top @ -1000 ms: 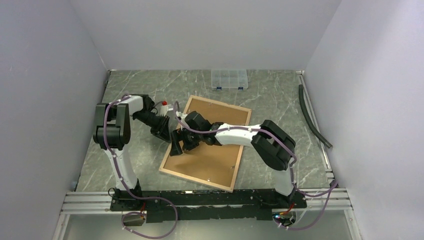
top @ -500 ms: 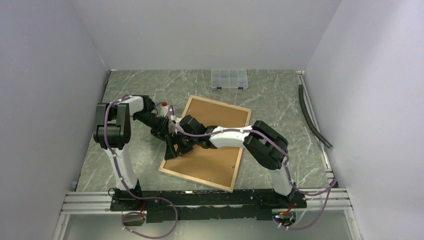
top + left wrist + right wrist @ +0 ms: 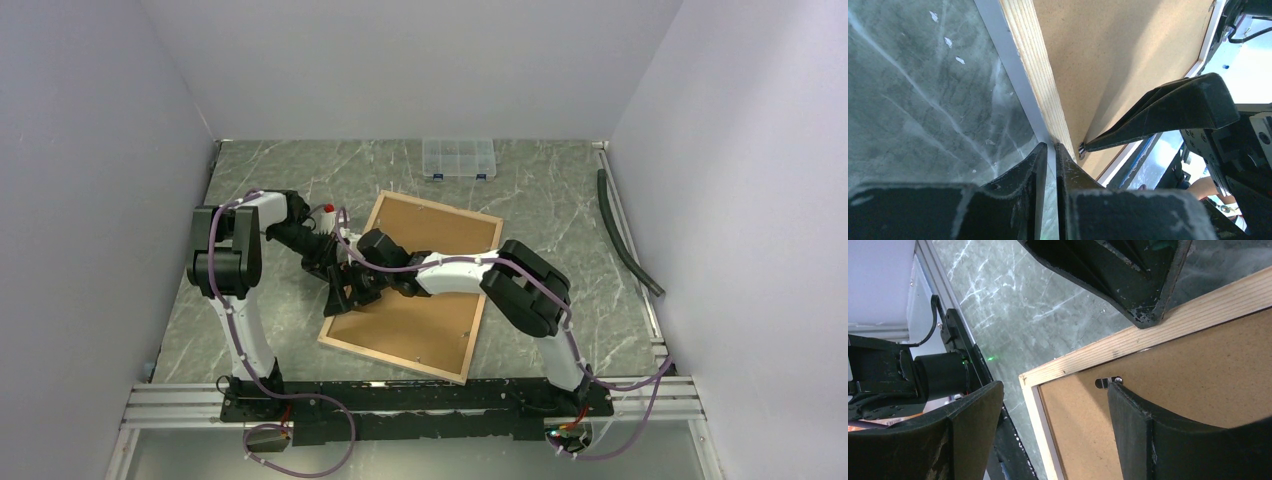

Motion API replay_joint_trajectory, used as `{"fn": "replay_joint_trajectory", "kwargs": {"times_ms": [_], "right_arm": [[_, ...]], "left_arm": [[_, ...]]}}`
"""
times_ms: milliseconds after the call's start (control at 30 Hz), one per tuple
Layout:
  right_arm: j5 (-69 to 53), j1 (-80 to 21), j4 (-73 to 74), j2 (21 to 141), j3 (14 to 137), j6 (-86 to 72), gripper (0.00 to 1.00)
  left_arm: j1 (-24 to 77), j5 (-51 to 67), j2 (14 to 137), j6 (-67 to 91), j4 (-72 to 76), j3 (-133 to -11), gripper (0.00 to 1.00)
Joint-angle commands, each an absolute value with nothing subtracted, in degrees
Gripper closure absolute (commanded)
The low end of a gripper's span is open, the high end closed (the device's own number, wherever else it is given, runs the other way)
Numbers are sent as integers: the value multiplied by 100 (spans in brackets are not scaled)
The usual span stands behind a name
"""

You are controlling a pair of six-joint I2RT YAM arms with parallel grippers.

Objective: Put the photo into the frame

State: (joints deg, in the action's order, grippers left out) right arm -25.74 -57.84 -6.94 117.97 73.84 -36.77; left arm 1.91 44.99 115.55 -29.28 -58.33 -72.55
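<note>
The frame (image 3: 395, 362) lies face down on the table, light wood back up, with the brown backing board (image 3: 430, 300) set in it. The photo is hidden. My left gripper (image 3: 330, 268) is shut, its tips (image 3: 1051, 146) against the frame's left wood edge (image 3: 1030, 65). My right gripper (image 3: 345, 297) is open over the frame's left corner (image 3: 1055, 387). One of its fingers (image 3: 1148, 425) touches a small metal tab (image 3: 1108, 382) at the board's edge; the other finger hangs beyond the frame over the table.
A clear plastic compartment box (image 3: 459, 157) stands at the back. A black hose (image 3: 625, 235) lies along the right wall. A small red-capped item (image 3: 328, 208) sits behind the left gripper. Aluminium rails (image 3: 400, 400) run along the near edge.
My right gripper has shifted slightly left at the frame's left edge, close to the left gripper. The left gripper has barely moved.
</note>
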Motion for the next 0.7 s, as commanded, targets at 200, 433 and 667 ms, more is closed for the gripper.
{"fn": "replay_joint_trajectory", "kwargs": {"times_ms": [200,433,667], "right_arm": [[-2652,-5814,-907,11884,7488,-3758,21],[-2705,-5873,-889,11910,7554,-3704,21],[-2647,-5867,-737,12028,7692,-3673,21]], "left_arm": [[240,4334,11452,-2967,-5822,-7286,83],[255,4362,11427,-2971,-5820,-7286,84],[275,4381,11443,-2982,-5801,-7254,85]]}}
